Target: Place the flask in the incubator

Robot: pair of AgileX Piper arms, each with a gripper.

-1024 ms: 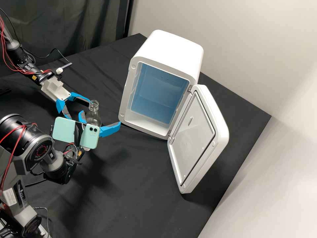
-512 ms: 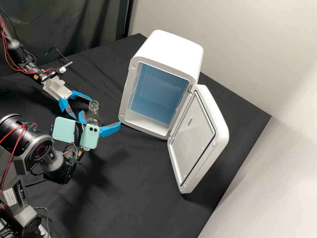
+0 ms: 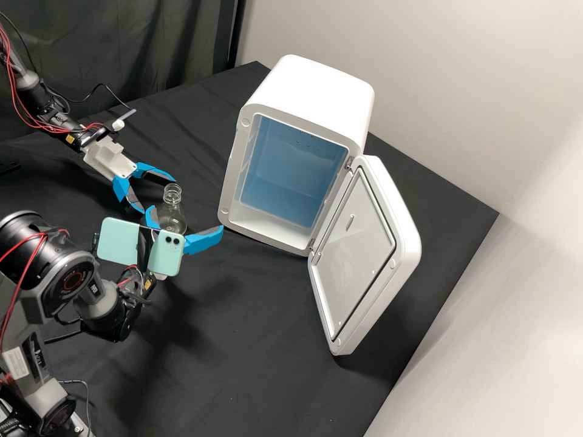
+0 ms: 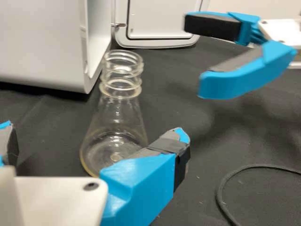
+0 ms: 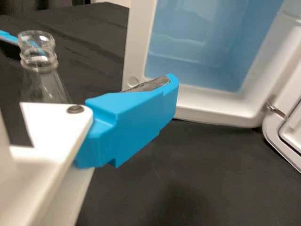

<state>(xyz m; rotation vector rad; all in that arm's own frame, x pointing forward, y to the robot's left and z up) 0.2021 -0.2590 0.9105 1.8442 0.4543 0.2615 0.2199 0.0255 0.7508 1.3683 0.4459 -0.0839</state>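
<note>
The empty Erlenmeyer flask (image 3: 170, 209) stands upright on the worktop (image 3: 243, 340), near the open incubator (image 3: 310, 97). The left gripper (image 4: 94, 143) has its jaws spread just short of the flask, not pinching. The right gripper (image 4: 195, 56), jaws spread, hangs just beside. Closing on the sloped glass could tip the flask or squeeze it out, and the crowded grippers could clash.

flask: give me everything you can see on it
The flask is clear conical glass with a ringed neck and an open mouth, no cap, and it looks empty. It stands upright on the black bench, just outside the open incubator, by its front corner. The left gripper is open just short of it.
</note>
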